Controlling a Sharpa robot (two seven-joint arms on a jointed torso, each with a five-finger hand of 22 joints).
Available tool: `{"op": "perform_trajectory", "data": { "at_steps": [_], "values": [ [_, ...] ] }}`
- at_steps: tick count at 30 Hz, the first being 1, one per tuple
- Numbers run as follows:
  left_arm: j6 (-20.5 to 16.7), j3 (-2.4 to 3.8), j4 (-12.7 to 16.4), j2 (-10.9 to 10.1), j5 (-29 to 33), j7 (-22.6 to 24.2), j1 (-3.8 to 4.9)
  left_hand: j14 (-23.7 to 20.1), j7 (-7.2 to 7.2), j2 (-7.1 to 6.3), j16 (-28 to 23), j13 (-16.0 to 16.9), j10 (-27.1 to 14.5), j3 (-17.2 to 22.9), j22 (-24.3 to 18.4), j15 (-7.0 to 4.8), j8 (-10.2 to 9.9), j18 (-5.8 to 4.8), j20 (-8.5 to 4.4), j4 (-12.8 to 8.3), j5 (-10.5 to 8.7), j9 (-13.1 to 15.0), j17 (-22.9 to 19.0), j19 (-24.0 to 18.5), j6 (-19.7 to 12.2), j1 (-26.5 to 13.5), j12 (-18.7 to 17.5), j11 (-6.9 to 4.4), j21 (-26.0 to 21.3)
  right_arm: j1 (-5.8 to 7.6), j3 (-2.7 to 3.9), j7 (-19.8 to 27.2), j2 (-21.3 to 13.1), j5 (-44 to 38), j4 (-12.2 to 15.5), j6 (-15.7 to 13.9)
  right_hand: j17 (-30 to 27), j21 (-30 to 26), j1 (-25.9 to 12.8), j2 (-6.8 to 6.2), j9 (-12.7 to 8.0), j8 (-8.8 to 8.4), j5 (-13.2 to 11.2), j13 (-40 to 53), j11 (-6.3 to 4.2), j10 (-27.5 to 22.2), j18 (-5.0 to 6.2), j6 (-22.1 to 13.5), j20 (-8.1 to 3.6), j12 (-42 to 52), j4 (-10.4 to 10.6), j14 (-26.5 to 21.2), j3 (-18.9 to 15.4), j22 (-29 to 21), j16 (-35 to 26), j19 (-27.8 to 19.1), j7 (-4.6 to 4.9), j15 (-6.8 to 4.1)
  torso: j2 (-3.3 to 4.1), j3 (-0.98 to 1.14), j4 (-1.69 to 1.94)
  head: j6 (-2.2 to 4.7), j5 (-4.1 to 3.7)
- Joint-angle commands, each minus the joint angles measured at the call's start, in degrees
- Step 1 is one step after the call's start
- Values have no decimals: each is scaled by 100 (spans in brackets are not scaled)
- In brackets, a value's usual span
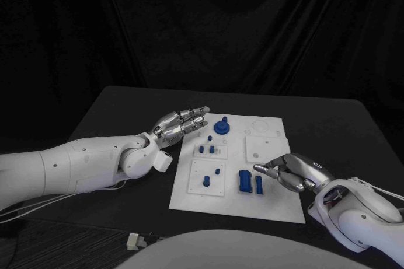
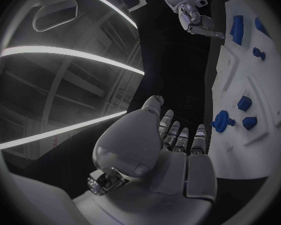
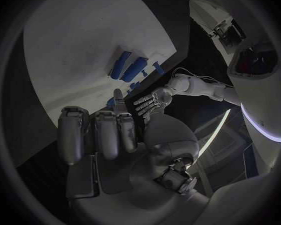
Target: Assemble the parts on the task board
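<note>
Matt white task board [image 1: 270,164], blue plastic-looking parts [image 1: 244,181], matt black table [image 1: 337,129].

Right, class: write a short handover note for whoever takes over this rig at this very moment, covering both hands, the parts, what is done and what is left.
Left hand: holds nothing, fingers extended, hovering at the board's far left edge, beside the round knob part.
Right hand: holds nothing, fingers curled, over the board's near right side, next to the two tall blocks.
Parts: small pegs on the middle left plate, two more pegs on the near left plate.
Done: I cannot tell which parts are already seated.
Left: neither hand has picked up a part; assembly is still to be carried on.
</note>
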Motion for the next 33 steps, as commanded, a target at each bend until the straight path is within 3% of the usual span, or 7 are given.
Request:
{"op": "perform_trajectory", "data": {
  "at_steps": [1, 33],
  "values": [
    [77, 6, 3, 13, 29, 239, 5, -3, 12, -7, -12, 2, 7, 37, -5, 46, -5, 81, 34, 2, 23, -4, -6, -6, -18, 52, -5, 40, 14, -12, 1, 121, 1, 67, 0, -116, 654, 21, -14, 35, -8, 29, -5, 1509, 25, 597, -85, 37, 26, 20, 16, 463, -166, 1327, 22, 365, -4, 33, 1, 0, 0, 0, 3],
    [94, 6, -33, 34, 29, 186, 4, -4, 20, 1, -12, 3, 6, 52, -7, 53, -6, 80, 40, -7, 29, -4, -6, -7, -22, 61, -5, 47, 14, -111, 0, -73, 119, 560, -121, 523, 658, 27, -197, 78, -49, 48, -19, 1509, 13, 597, -86, 74, 21, 20, 20, 462, -193, 1328, 28, 365, -16, 27, 0, -1, 5, 0, 8]
  ]
}}
